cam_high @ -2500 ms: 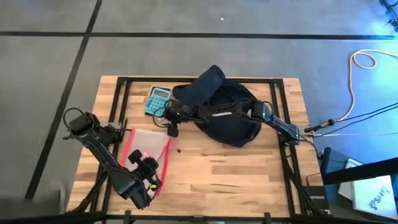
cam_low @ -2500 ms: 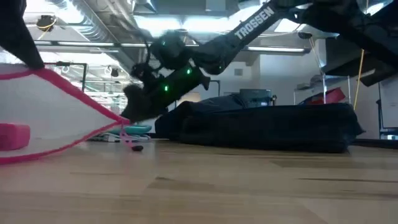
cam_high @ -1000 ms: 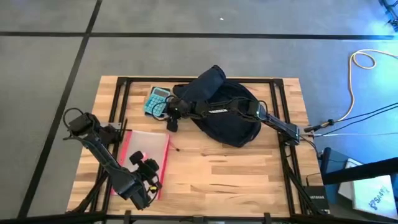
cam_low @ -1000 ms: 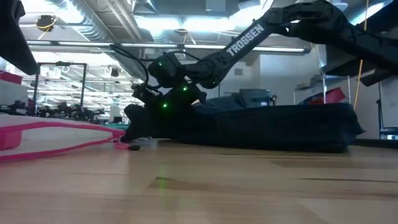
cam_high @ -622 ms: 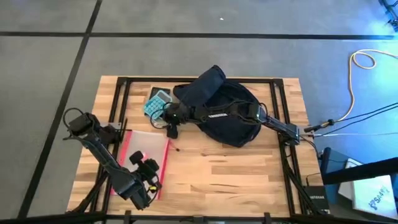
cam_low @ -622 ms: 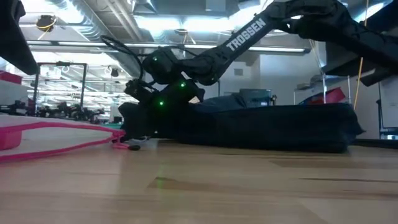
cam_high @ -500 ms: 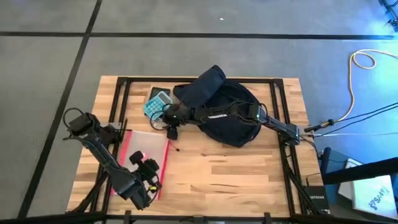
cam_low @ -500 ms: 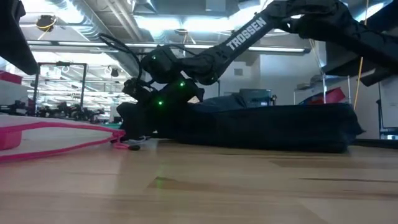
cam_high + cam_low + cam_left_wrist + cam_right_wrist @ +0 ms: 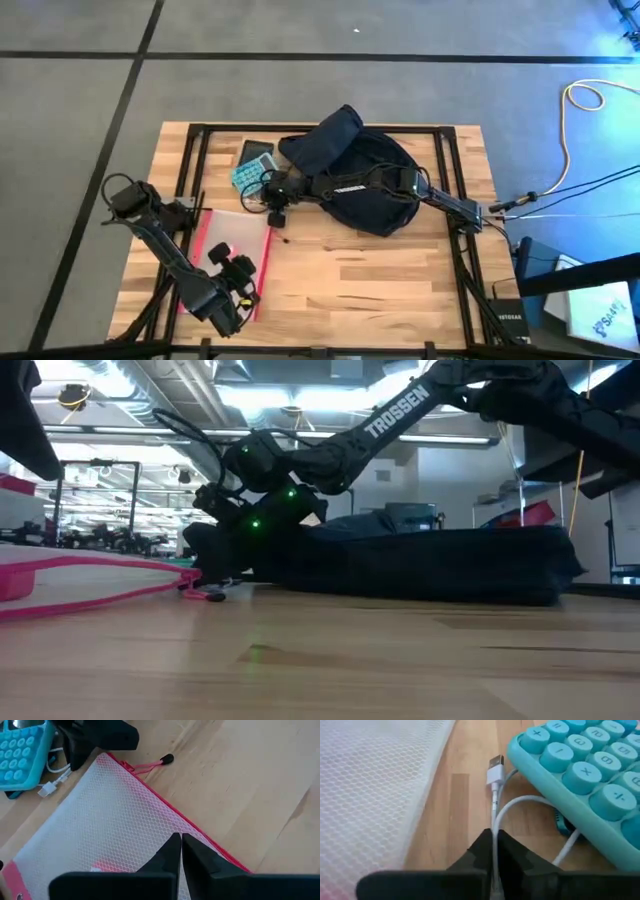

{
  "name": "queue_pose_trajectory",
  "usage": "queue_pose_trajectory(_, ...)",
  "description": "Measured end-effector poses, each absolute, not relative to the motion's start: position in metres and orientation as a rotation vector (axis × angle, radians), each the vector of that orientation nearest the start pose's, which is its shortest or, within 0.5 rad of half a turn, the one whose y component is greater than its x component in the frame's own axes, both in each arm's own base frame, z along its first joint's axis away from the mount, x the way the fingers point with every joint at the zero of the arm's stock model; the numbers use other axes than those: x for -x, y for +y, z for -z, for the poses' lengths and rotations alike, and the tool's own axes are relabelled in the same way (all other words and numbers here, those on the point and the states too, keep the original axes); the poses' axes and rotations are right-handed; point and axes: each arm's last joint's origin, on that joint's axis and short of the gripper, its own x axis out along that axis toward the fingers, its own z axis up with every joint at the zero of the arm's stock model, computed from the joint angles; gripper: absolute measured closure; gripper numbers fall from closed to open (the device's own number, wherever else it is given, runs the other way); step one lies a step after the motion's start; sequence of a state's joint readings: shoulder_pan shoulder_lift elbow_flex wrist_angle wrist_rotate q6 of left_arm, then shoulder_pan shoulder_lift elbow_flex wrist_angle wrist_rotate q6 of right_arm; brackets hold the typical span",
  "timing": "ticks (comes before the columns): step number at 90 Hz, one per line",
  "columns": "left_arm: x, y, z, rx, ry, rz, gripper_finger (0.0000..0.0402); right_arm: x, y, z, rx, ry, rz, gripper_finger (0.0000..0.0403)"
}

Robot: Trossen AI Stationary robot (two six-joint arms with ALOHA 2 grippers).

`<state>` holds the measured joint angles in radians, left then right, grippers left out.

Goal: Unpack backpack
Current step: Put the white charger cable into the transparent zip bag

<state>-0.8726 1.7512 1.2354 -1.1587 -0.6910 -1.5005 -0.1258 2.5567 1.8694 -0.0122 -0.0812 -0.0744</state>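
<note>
From above, one backpack (image 9: 362,180) lies flat on the far right half of the table (image 9: 380,280), its long axis slanting from far-left to near-right. One teal calculator (image 9: 249,168) sits just left of it; one mesh pouch (image 9: 232,238) lies nearer.

At table height, the right gripper (image 9: 215,565) hangs low beside the backpack.

The left gripper (image 9: 180,851) is clenched empty over the pouch.

The right gripper (image 9: 494,851) pinches one white cable (image 9: 495,802) beside the calculator.

Even overhead light, bright ceiling glare in the low view, blurred near edges in wrist views.
</note>
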Motion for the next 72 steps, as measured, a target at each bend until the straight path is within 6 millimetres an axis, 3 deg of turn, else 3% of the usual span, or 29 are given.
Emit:
queue_pose_trajectory(26, -0.206, -0.220, -0.205, 0.131, 0.915, -0.645, 0.0402, -0.535, -0.047, -0.106, 0.022, 0.702, -0.009, 0.0402)
queue_pose_trajectory(44, -0.202, -0.224, -0.205, 0.137, 0.912, -0.635, 0.0402, -0.535, -0.039, -0.149, 0.033, 0.604, -0.028, 0.0402)
queue_pose_trajectory(60, -0.200, -0.226, -0.205, 0.132, 0.911, -0.625, 0.0402, -0.533, -0.028, -0.167, 0.020, 0.562, -0.147, 0.0402)
queue_pose_trajectory(72, -0.199, -0.227, -0.205, 0.126, 0.901, -0.618, 0.0402, -0.531, -0.021, -0.191, -0.015, 0.512, -0.164, 0.0403)
